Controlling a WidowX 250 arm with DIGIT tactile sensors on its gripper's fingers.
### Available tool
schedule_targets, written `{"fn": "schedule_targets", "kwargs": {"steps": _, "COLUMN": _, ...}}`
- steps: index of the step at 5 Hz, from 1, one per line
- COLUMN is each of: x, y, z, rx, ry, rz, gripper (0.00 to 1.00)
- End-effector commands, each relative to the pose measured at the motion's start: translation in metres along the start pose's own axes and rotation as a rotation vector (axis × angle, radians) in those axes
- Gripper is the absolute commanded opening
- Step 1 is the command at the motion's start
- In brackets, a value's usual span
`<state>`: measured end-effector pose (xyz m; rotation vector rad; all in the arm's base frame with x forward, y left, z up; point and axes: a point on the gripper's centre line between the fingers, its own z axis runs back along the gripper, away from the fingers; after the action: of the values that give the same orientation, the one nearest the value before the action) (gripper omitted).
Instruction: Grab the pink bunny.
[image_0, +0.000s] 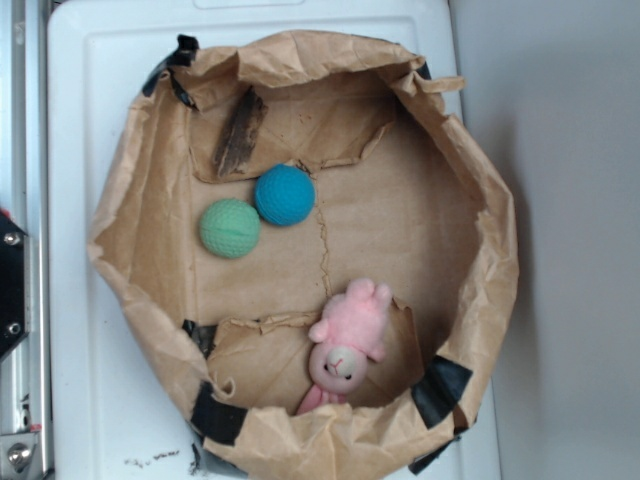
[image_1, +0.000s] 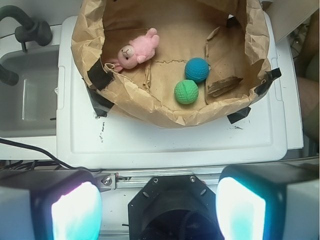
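Pink bunny (image_0: 345, 345) inside paper bin (image_0: 150, 200); fingers (image_1: 75, 210) only in wrist view.

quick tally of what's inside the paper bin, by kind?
Pink bunny: 1
Green ball: 1
Blue ball: 1
Total: 3 items in the brown paper bin

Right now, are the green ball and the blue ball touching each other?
Touching, it seems: in the exterior view the green ball and blue ball meet edge to edge, with no gap.
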<state>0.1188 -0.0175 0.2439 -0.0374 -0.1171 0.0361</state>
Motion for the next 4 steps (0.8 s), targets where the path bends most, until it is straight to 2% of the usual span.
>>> {"fn": "schedule_targets", "kwargs": {"steps": 1, "x": 0.0, "y": 0.0, "z": 0.0, "rx": 0.0, "ry": 0.0, "rz": 0.0, "gripper": 1.0}}
{"fn": "schedule_targets", "kwargs": {"steps": 2, "x": 0.028, "y": 0.002, "z": -0.001, "rx": 0.004, "ry": 0.028, "rz": 0.093, "gripper": 1.0}}
{"fn": "schedule_targets", "kwargs": {"steps": 4, "x": 0.06, "y": 0.002, "z": -0.012, "rx": 0.039, "ry": 0.027, "rz": 0.229, "gripper": 1.0}}
